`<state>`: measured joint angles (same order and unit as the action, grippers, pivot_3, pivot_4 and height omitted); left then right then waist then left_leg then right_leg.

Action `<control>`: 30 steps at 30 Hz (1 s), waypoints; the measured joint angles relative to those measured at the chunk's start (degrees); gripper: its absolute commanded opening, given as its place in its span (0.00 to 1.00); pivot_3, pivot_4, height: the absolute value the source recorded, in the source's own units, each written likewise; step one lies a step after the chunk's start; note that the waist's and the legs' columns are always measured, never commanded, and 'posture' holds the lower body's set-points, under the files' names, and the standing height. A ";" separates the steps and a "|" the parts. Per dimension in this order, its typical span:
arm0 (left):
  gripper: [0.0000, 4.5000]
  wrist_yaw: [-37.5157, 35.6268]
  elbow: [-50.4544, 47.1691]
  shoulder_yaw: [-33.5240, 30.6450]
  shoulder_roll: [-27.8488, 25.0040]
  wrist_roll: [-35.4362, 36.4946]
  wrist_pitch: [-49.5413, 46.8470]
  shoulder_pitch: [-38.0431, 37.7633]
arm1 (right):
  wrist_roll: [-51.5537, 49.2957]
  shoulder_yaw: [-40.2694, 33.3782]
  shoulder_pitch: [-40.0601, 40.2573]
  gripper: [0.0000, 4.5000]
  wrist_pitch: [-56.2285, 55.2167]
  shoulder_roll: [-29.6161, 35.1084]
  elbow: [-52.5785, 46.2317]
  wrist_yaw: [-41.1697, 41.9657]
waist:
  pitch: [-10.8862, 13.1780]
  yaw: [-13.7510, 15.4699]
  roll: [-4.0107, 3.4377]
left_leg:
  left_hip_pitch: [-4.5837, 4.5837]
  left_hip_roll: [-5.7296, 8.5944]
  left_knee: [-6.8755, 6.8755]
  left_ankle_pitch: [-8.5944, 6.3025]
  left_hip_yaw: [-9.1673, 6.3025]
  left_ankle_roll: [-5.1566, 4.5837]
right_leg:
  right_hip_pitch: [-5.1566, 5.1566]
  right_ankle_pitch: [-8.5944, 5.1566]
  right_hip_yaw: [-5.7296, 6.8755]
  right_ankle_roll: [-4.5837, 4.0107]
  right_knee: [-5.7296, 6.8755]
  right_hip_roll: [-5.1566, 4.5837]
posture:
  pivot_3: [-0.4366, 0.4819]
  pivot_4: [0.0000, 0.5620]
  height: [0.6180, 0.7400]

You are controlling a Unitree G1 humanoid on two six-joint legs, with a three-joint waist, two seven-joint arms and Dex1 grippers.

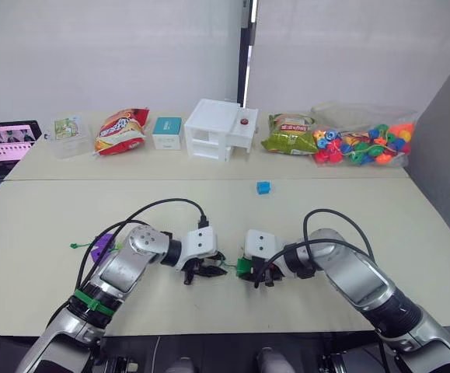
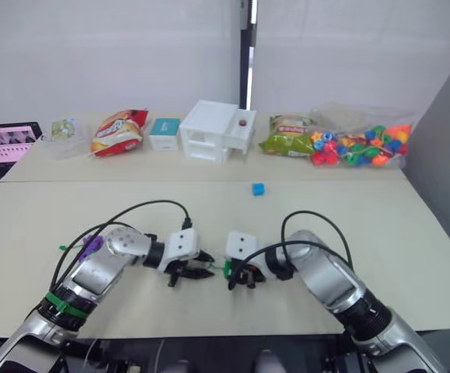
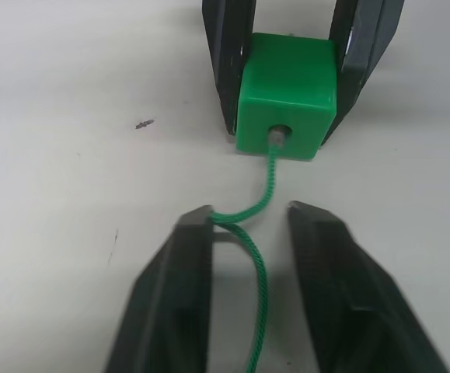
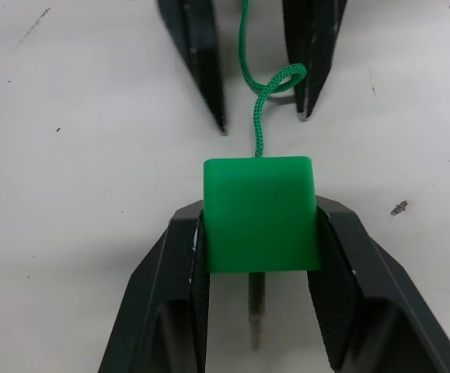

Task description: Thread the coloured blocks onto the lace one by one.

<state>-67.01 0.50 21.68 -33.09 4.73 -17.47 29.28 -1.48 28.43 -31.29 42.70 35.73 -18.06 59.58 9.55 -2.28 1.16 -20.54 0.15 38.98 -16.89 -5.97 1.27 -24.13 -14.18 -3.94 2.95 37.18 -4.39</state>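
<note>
Beige table [image 1: 349, 233], lace [image 4: 256, 132] running fingers-to-fingers through gripped green block [image 4: 259, 214]

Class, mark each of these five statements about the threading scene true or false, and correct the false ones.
1. The right gripper clamps a green plastic cube. True.
2. The thin green lace enters a hole in that cube. True.
3. The left gripper is pinching the lace tightly. False: its fingers stand apart around the lace.
4. A small blue cube sits between the two grippers. False: it lies farther back on the beige table, apart from them.
5. The lace's stiff tip pokes out of the cube's far side. True.
</note>
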 measured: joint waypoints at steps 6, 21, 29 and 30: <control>0.01 -0.14 0.12 -0.23 0.00 0.02 0.00 0.00 | 0.00 0.00 0.01 0.27 0.10 0.00 -0.07 -0.13 | 0.00 -0.01 0.00 | 0.00 0.00 0.00 0.00 0.00 0.00 | 0.00 0.00 0.00 0.00 0.00 0.00 | 0.48 0.27 1.00; 0.01 -0.19 -2.18 2.02 2.58 -0.27 -2.90 0.03 | -0.04 -0.01 0.18 0.27 0.92 0.18 -0.68 -0.73 | 0.00 0.00 0.00 | -0.01 0.00 0.00 0.00 0.00 0.00 | 0.01 0.00 0.00 0.00 0.00 0.00 | 0.48 0.27 1.00; 0.20 -0.12 -2.50 0.86 1.44 0.57 -6.16 0.68 | -0.14 -0.04 0.28 0.58 1.12 0.09 -0.78 -1.37 | 0.00 -0.04 0.00 | -0.02 0.00 0.00 0.00 0.00 0.00 | -0.01 0.00 0.00 0.00 0.00 0.01 | 0.48 0.27 1.00; 0.28 -0.66 -3.06 0.42 0.56 1.56 -7.12 0.66 | -0.12 -0.18 0.33 0.66 1.12 -0.06 -0.78 -1.87 | 0.00 -0.09 0.00 | -0.02 -0.01 0.00 0.00 -0.01 0.00 | -0.03 0.00 0.00 0.00 0.01 0.01 | 0.48 0.27 1.00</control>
<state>-67.68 -2.56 22.11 -32.53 6.29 -24.59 29.94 -1.60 28.25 -30.96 43.82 35.67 -18.84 57.71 9.55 -2.37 1.17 -20.57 0.15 38.98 -16.89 -5.98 1.27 -24.16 -14.18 -3.94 2.95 37.19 -4.38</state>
